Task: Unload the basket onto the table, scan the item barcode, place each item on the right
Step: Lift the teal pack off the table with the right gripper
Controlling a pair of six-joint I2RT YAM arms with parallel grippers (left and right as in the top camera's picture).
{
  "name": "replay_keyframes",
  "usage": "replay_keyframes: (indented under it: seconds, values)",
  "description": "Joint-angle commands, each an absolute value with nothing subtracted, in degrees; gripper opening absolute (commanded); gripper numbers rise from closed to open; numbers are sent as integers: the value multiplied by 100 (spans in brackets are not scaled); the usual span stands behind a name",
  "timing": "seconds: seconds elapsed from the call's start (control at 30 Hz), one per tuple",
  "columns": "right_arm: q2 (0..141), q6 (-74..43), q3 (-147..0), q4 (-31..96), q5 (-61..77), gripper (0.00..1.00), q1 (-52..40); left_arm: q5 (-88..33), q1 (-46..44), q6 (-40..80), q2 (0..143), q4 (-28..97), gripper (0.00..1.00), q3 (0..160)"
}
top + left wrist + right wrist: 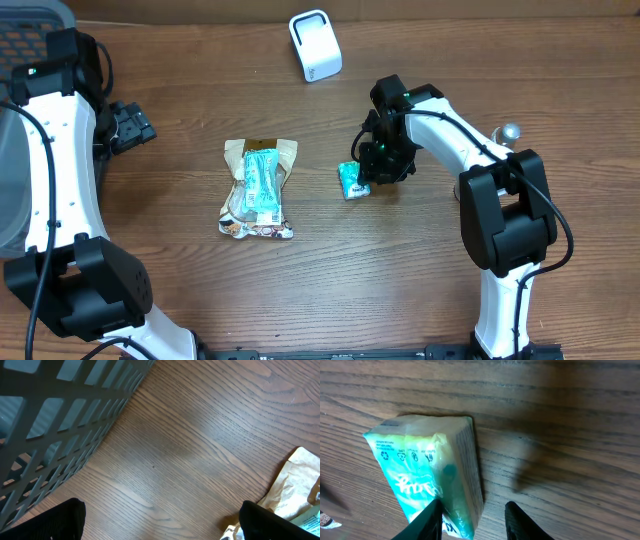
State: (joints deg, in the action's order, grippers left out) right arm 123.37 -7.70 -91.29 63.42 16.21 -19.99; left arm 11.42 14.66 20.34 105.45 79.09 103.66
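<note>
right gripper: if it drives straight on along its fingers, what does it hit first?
The teal tissue pack, which sits partly between the right gripper fingers. The wooden table lies just behind it, though depth is unclear.

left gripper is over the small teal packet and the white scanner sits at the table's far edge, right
No, it is the right gripper over the small teal plastic packet, as the overhead view shows. The white box-shaped scanner does sit at the far edge of the wooden table.
</note>
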Motion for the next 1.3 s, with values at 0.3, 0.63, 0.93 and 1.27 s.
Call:
replay_keyframes:
  seconds: [0.3, 0.63, 0.93, 1.27]
  values:
    - [12162, -762, -9070, 6047, 1686, 33, -2027, 1219, 1457, 1927, 10602, 7905, 99, 10464]
    - [12162, -762, -9070, 5874, 1684, 33, -2027, 1219, 1457, 1927, 10602, 7905, 100, 10464]
    - [12162, -762, -9070, 5710, 1684, 33, -2027, 1219, 1457, 1927, 10602, 7905, 99, 10466]
    - [12162, -762, -9072, 5714, 1684, 34, -2023, 1219, 1457, 1927, 10602, 7905, 100, 10466]
